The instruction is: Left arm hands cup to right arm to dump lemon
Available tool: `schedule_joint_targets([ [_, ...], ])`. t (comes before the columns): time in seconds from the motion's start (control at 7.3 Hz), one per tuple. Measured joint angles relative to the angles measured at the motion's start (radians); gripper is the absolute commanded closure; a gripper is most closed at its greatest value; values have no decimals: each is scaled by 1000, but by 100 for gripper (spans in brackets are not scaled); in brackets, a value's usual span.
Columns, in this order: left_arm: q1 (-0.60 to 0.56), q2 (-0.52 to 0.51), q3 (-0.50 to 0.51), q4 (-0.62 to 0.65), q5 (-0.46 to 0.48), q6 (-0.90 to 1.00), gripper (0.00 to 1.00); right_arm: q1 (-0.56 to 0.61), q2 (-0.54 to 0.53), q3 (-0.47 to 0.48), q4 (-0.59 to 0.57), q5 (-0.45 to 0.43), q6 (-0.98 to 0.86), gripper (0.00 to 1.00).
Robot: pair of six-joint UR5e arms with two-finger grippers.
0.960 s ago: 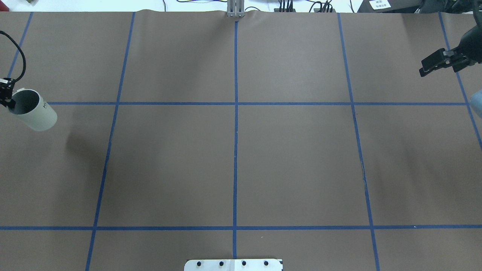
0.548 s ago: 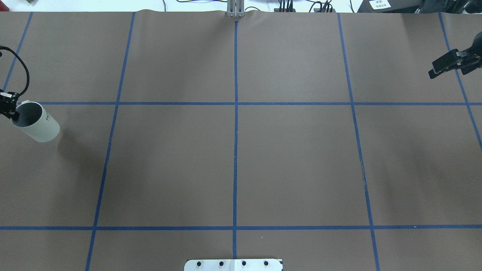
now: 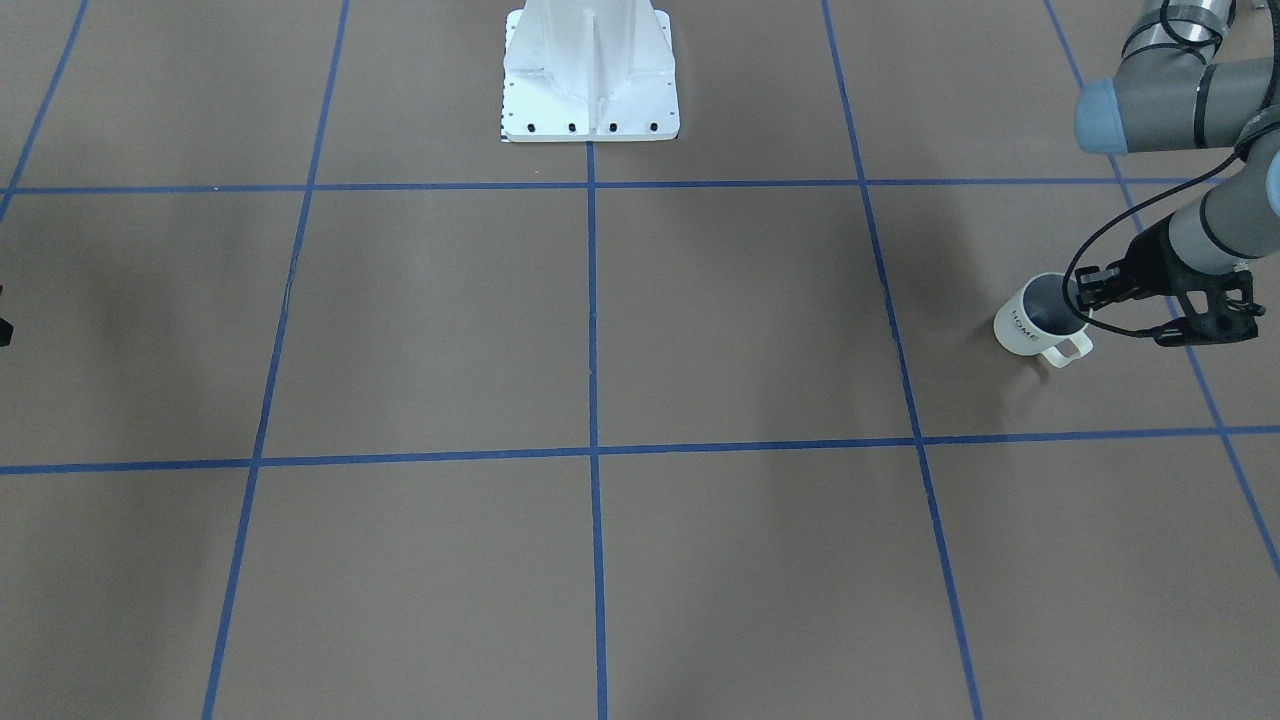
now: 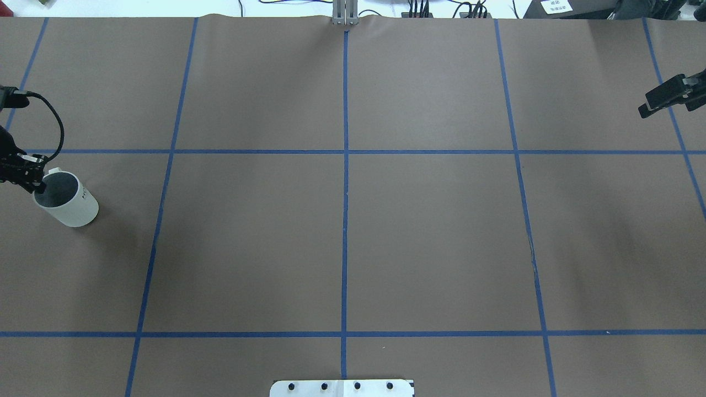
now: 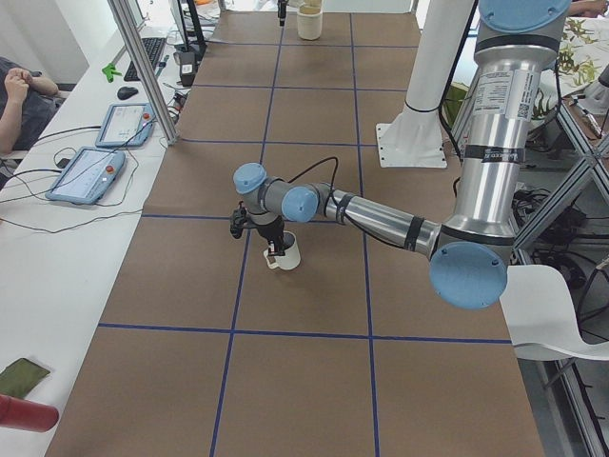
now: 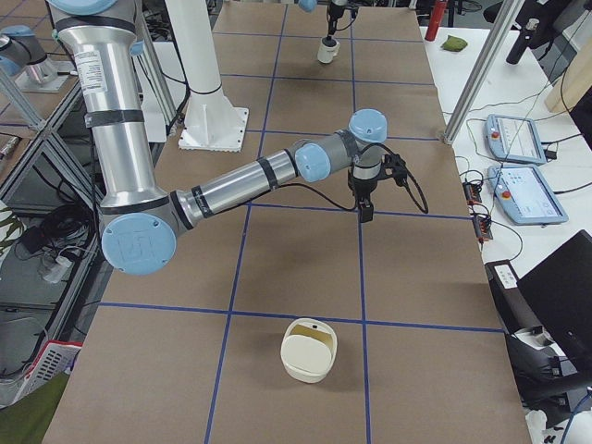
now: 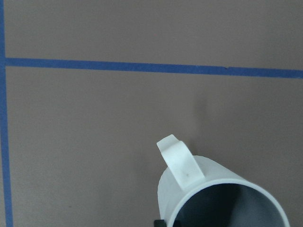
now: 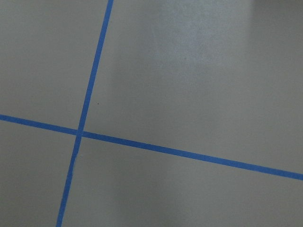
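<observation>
Left fingers [image 4: 34,175] pinching cup [image 4: 71,207] rim, mouth up, dark grey inside, right fingers [image 4: 653,102] wide open, well apart

overhead: behind, down | front: faces base [image 3: 590,90] | sides: lengthwise | wrists: close | shared: cup [image 4: 69,207]

Table [image 4: 441,248]: matte brown cover, gridded with blue tape lines [image 4: 345,220]. Cup [image 4: 77,212], near the left edge: off-white outside, dark grey inside, "HOME" printed in black on the side; loop handle [image 3: 1068,350] in the same off-white. Left arm [image 3: 1220,215]: grey and silver, joint caps pale blue; wrist bracket [image 3: 1210,310] and left gripper [image 3: 1082,292] black. Right arm [image 6: 231,190]: same grey-silver with pale blue caps; right gripper [image 4: 646,106] black. Base plate [image 3: 590,70]: white, row of black dots along its edge. Container [image 6: 309,350] at the right end: cream.
</observation>
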Motion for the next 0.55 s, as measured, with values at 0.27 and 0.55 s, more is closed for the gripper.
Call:
schedule_joint_targets([
  [0.27,2,9,-24,3,-2,5,0,7,-3,-4,0,2,-1,0],
  [0.55,-21,20,-106,36,-4,7,0,26,-8,-21,-1,9,-34,0],
])
